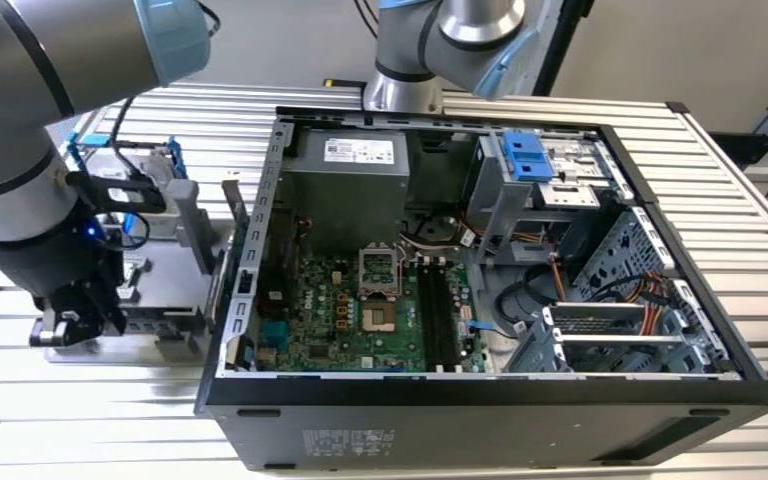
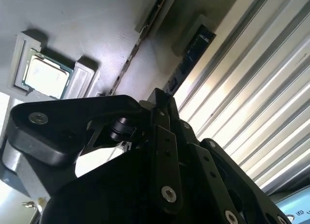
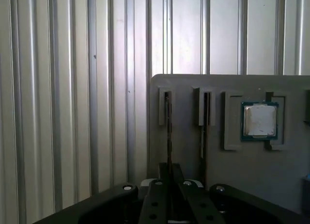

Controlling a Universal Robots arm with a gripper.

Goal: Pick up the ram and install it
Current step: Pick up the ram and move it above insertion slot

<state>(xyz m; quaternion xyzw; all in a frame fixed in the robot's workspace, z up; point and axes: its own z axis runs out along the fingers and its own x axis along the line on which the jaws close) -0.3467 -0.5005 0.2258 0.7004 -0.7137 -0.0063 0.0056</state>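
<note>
The ram [image 3: 168,127] is a thin dark stick standing on edge in a slot of the grey tray [image 3: 186,151]. In the second wrist view the ram [image 2: 190,56] runs down to my fingertips. My gripper [image 3: 169,168] is in line with this stick, its jaws drawn together on it about halfway along its length, and the near half is hidden behind them. The same closed gripper [image 2: 162,100] appears in the second wrist view. In the exterior view my gripper [image 1: 77,320] sits low over the tray [image 1: 164,295], on the exterior view's left of the open computer case [image 1: 491,410].
A second stick [image 3: 204,129] stands in the neighbouring slot, and a square silver processor [image 3: 260,120] lies in a tray pocket. A hard drive in a blue frame [image 1: 124,165] stands on the back part of the tray. Black memory slots [image 1: 435,310] lie on the green motherboard inside the case. A ribbed metal table [image 3: 72,112] surrounds everything.
</note>
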